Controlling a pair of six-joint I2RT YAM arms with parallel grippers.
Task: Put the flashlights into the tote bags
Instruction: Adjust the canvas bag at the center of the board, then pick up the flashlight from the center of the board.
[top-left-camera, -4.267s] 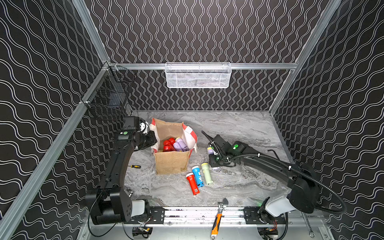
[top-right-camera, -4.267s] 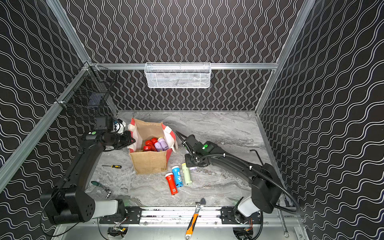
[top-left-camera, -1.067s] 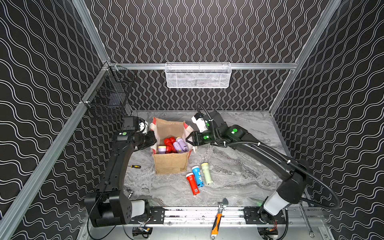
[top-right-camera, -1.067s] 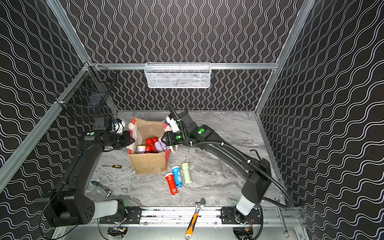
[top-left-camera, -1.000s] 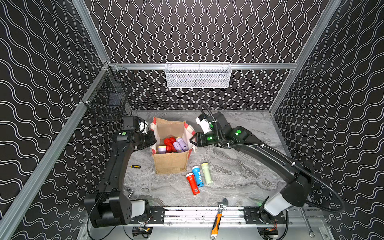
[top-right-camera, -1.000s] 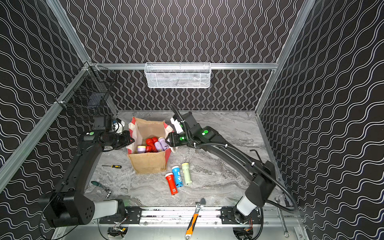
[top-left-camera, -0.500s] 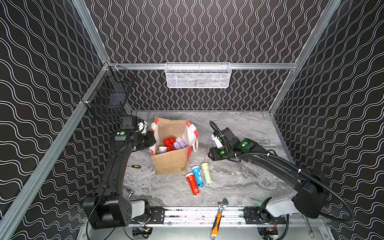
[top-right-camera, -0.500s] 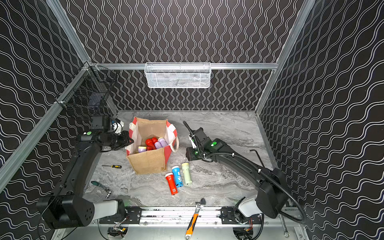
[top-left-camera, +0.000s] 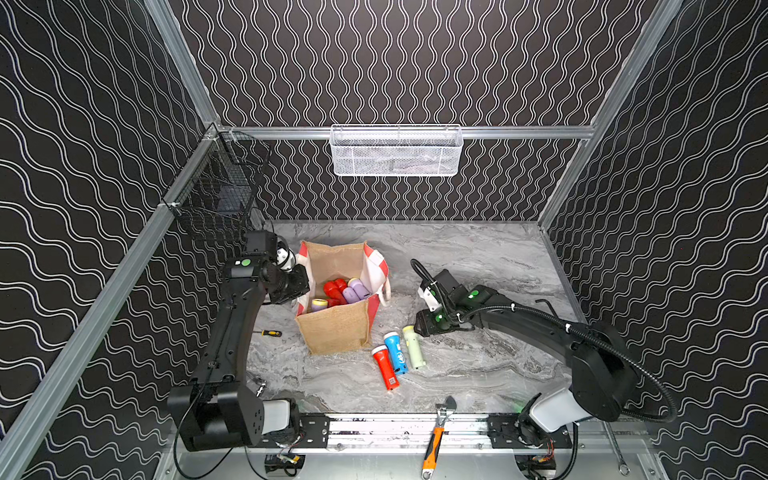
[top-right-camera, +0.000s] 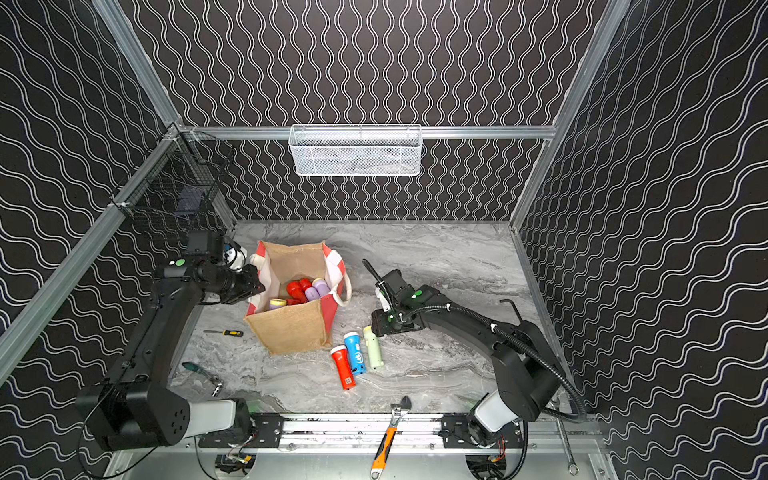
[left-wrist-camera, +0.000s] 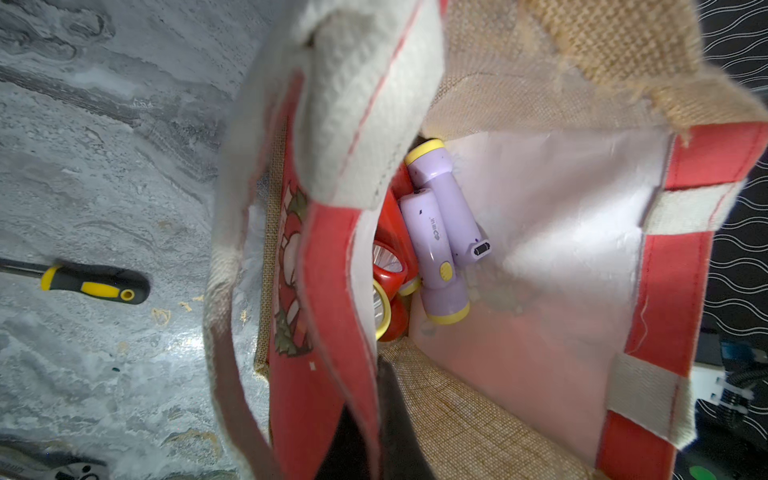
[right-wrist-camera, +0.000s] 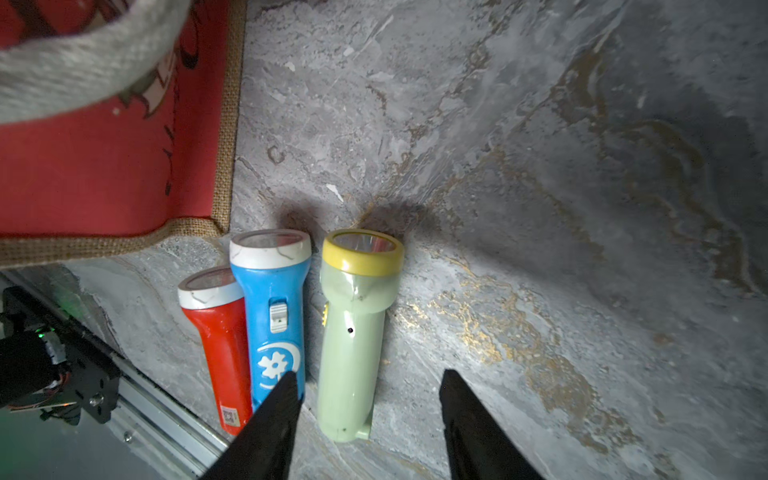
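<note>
1. On the marbled counter (top-left-camera: 478, 257), a burlap tote bag (top-left-camera: 336, 332) is standing open, with red and lilac flashlights (top-left-camera: 345, 291) lying heaped inside it.
2. Just beside the bag's near corner, a red flashlight (top-left-camera: 384, 368), a blue flashlight (top-left-camera: 395, 351) and a pale green flashlight (top-left-camera: 412, 347) are lying side by side. Red and blue are touching; green is lying a narrow gap away.
3. A yellow-black screwdriver (top-left-camera: 269, 333) is lying left of the bag, and an orange-handled adjustable wrench (top-left-camera: 434, 440) is resting on the front rail.
4. A white mesh basket (top-left-camera: 396, 151) and a black wire basket (top-left-camera: 216, 195) are hanging on the walls.
5. The left arm is reaching forward, its left end effector (top-left-camera: 300, 286) clenched on the bag's red-and-white side panel.
6. The right arm is stretching low across the counter. The right end effector (right-wrist-camera: 368, 384) is hovering released over the green flashlight's tail, one finger (right-wrist-camera: 274, 415) overlapping the blue flashlight in the wrist view.
</note>
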